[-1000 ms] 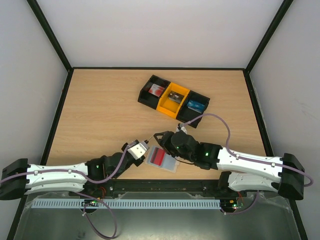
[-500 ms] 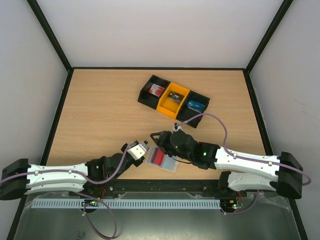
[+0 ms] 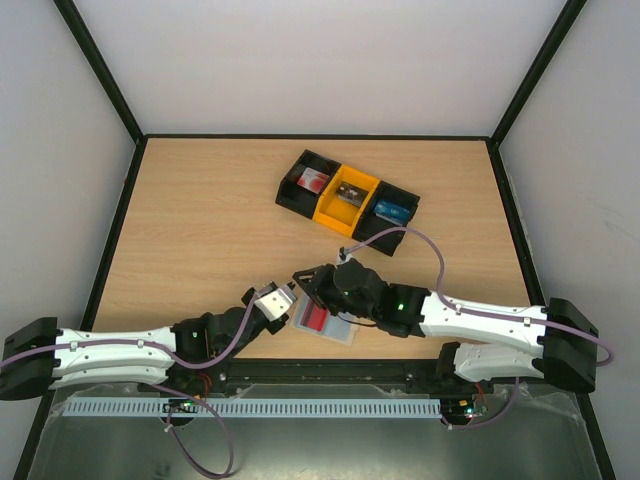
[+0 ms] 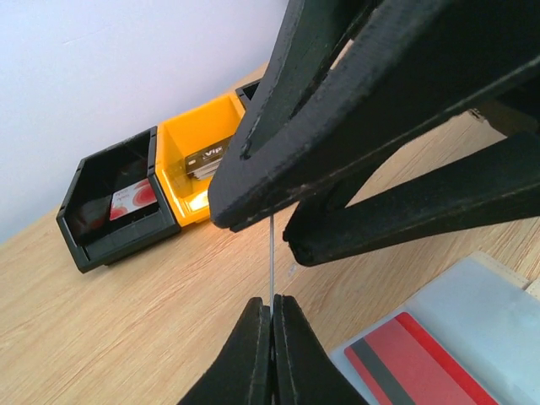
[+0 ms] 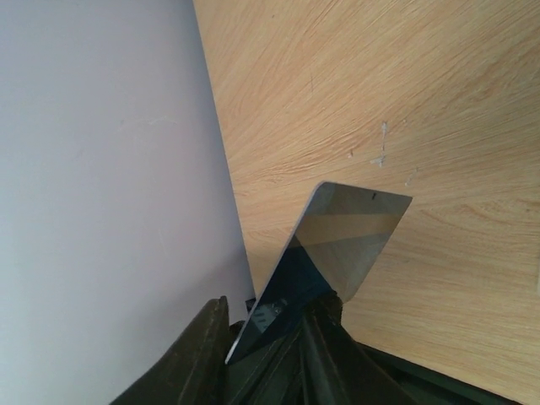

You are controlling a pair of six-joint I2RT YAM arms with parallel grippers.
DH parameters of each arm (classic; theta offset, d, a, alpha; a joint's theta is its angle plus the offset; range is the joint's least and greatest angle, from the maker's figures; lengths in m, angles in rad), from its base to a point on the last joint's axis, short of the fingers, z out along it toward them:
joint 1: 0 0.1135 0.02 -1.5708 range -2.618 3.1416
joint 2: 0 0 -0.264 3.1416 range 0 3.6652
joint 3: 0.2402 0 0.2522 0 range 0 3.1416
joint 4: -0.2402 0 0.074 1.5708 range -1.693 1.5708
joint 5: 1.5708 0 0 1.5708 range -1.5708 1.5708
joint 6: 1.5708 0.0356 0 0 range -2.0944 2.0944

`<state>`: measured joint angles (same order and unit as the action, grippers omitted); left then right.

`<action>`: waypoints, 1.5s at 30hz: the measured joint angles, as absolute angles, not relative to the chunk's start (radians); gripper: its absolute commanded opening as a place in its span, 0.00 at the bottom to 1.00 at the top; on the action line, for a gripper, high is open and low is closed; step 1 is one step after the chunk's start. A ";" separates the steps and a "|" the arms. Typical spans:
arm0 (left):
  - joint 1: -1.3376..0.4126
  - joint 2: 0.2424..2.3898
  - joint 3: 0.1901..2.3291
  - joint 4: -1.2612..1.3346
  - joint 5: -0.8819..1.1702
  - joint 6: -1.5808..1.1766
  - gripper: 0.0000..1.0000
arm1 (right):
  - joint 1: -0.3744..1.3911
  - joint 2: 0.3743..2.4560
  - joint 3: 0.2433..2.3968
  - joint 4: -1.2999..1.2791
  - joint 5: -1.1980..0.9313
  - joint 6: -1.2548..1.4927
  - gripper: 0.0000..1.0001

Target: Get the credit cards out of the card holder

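The card holder (image 3: pixel 338 332) lies flat near the table's front edge, with a red, dark-striped credit card (image 3: pixel 316 320) inside it. In the left wrist view the holder (image 4: pixel 477 299) and its red card (image 4: pixel 418 363) sit at the lower right. My left gripper (image 3: pixel 266 305) is shut on a second, silvery card (image 3: pixel 274 299), which stands edge-on as a thin line (image 4: pixel 272 261) above its closed jaws (image 4: pixel 272 305). My right gripper (image 3: pixel 301 282) straddles that card's free end (image 5: pixel 346 228). Its fingers (image 5: pixel 198 354) stand on either side with a small gap showing.
A three-compartment tray (image 3: pixel 385 228), black, yellow and black, stands behind at centre right; its compartments hold small items. In the left wrist view the yellow bin (image 4: pixel 181 139) is at the upper left. Dark table edges border the wooden top, and both arm bases sit at the front.
My right arm has slid left to the card that the left gripper holds, and its jaws have narrowed around it. The left arm and the holder have stayed put.
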<state>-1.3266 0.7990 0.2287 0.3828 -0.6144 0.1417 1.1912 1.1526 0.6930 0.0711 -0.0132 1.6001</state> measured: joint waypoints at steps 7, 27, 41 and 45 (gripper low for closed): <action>-1.326 0.799 0.228 0.376 -0.630 0.152 0.03 | 1.191 1.153 0.686 0.087 -0.020 1.604 0.02; -1.330 0.704 0.231 0.322 -0.599 0.039 0.89 | 1.192 1.127 0.543 0.172 0.155 1.343 0.02; -0.986 0.649 0.312 0.134 -0.266 -0.324 1.00 | 1.046 1.036 0.509 0.159 0.285 1.065 0.02; -0.862 0.675 0.342 0.095 -0.115 -0.423 1.00 | 0.915 1.019 0.509 0.155 0.234 1.013 0.02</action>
<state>-0.8623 0.6746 0.3424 0.0952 -0.1146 -0.4229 0.9154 1.0195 0.5095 0.1551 0.2337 1.0130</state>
